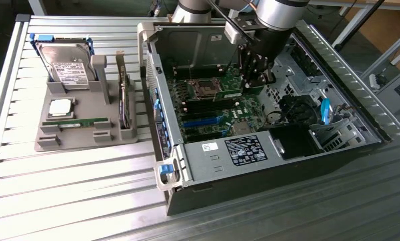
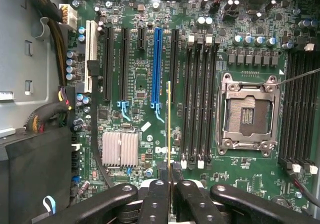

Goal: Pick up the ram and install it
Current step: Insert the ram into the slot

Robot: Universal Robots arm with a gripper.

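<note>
A robot arm's gripper [image 1: 255, 80] reaches down into an open computer case [image 1: 186, 40] lying on a slatted metal desk [image 1: 86, 191], its fingers closed narrowly on the ram [image 1: 235, 94], a thin green stick held by its upper edge and hanging just below the fingertips. From the wrist camera the gripper [image 2: 170, 184] is seen pinching the ram [image 2: 170, 134] edge-on, so the stick shows as a thin gold-coloured line over the green motherboard [image 2: 250, 179]. Directly beneath the gripper lie the black memory slots [image 2: 200, 99], with the open silver processor socket [image 2: 247, 115] just beyond them; whether the ram touches a slot cannot be told. Well away from the gripper, outside the case, a grey holder [image 1: 79, 138] on the desk carries a hard drive [image 1: 69, 68] standing upright, a square processor chip [image 1: 59, 108] and a second green stick [image 1: 76, 122] lying flat.
</note>
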